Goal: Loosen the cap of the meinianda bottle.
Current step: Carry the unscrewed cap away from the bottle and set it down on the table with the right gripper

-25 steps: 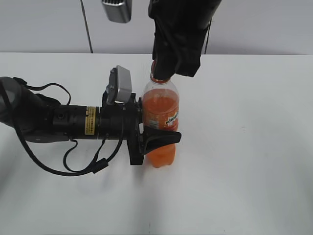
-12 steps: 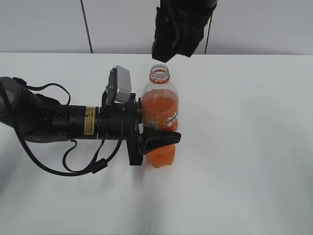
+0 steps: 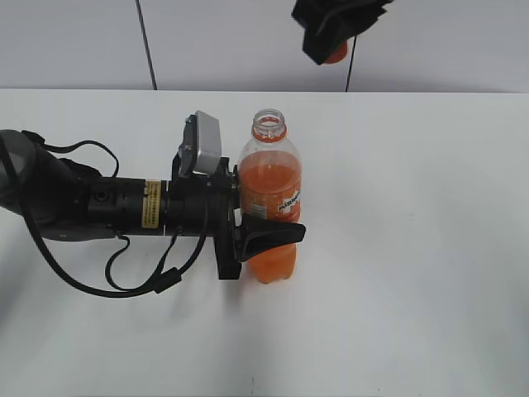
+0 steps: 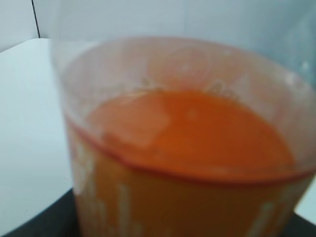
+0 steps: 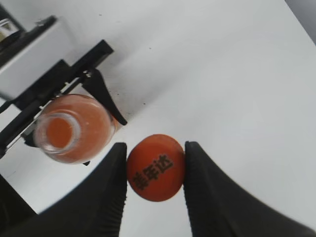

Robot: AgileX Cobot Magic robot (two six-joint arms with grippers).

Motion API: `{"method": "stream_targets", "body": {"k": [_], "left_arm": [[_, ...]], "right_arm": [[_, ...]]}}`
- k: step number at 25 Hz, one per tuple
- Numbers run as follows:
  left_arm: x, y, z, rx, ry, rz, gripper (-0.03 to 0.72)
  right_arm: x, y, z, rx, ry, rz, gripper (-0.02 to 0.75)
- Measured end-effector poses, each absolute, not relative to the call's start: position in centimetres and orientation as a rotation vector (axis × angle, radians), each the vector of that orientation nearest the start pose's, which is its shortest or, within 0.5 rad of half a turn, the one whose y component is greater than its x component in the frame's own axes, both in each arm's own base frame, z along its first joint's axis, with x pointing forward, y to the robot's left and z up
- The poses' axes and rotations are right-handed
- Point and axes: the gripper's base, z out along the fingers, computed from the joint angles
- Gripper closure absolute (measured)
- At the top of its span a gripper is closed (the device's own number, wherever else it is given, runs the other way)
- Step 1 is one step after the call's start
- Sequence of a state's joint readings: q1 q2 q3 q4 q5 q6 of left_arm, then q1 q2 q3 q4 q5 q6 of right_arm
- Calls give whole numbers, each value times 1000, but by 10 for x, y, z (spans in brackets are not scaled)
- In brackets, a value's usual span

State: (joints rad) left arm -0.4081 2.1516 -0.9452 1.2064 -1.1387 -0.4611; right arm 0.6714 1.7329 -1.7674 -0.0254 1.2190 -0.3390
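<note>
Exterior view: bottle (image 3: 270,203) upright on white table (image 3: 413,248), neck open, clamped at the waist by left gripper (image 3: 263,236); right gripper (image 3: 335,37) raised near the top edge, well apart, with cap (image 3: 335,53) between its fingers. Bare table to the right. Label unreadable.

Left wrist view: orange drink filling the frame (blurred).

Right wrist view: fingers (image 5: 207,197) closed on cap (image 5: 156,167), printed characters on top; open bottle mouth (image 5: 59,132) below left.

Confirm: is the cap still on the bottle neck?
No. The cap sits clamped in the right gripper, well clear of the bottle, whose mouth is open.
</note>
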Motion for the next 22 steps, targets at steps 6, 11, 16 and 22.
{"method": "stream_targets", "body": {"k": [6, 11, 16, 22], "left_arm": [[299, -214, 100, 1285, 1455, -1040, 273], [299, -214, 100, 1285, 1455, -1040, 273], [299, -213, 100, 1285, 1454, -1040, 273], [299, -213, 101, 1284, 1453, -1041, 273]], "right_arm": [[327, 166, 340, -852, 2629, 83, 471], [350, 103, 296, -526, 2758, 84, 471], [354, 59, 252, -280, 2779, 114, 471], [351, 34, 204, -109, 2769, 106, 471]]}}
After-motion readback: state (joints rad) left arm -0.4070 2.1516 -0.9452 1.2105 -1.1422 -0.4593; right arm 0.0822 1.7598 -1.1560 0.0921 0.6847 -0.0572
